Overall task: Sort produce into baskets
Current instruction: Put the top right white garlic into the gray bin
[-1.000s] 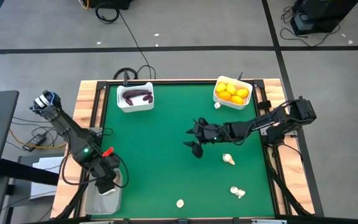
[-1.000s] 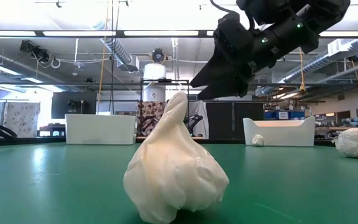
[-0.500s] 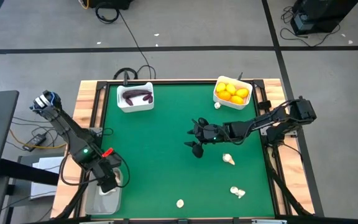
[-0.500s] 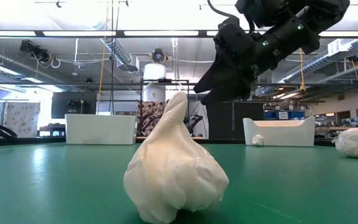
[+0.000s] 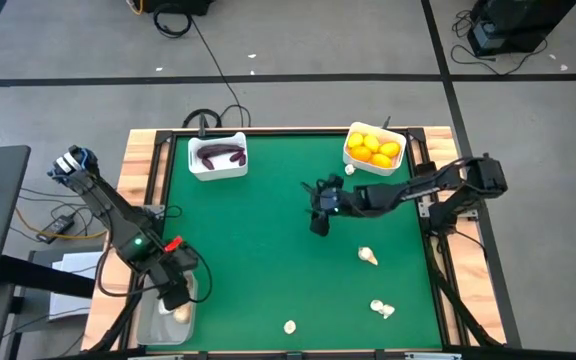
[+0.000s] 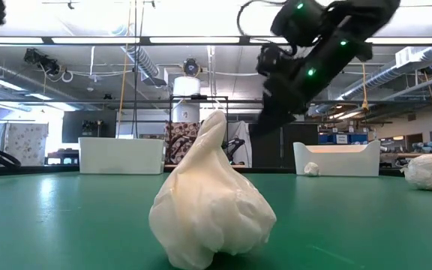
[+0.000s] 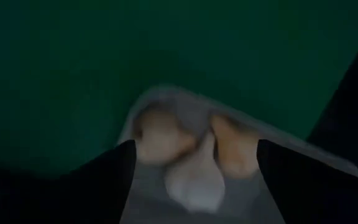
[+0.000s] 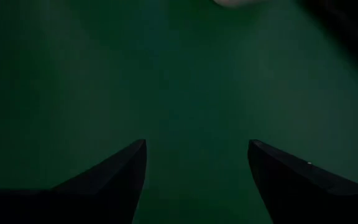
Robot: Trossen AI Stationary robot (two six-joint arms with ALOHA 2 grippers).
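My left gripper [image 5: 174, 291] hangs open over the clear bin [image 5: 155, 328] at the table's near left corner; its wrist view [image 7: 196, 144] shows three cream garlic bulbs [image 7: 160, 134] lying in the bin. My right gripper [image 5: 316, 207] is open and empty above the bare green mat at mid-table [image 8: 196, 143]. Loose garlic bulbs lie on the mat right of the middle [image 5: 368, 257], at the near right [image 5: 382, 309], at the near edge [image 5: 290, 326] and beside the citrus bin [image 5: 350, 170]. One white bin [image 5: 200, 168] holds purple eggplants [image 5: 219, 153]; the other [image 5: 351, 156] holds yellow citrus [image 5: 374, 149].
The low view has the near-edge garlic bulb [image 6: 212, 202] large in front, another bulb [image 6: 430, 171] at the right, and both white bins [image 6: 121, 155] [image 6: 336, 159] at the far edge. Wooden rails [image 5: 140, 180] border the mat.
My right gripper has gone toward the table's far edge and has come down a little, still open and empty. My left gripper has stayed over the clear bin.
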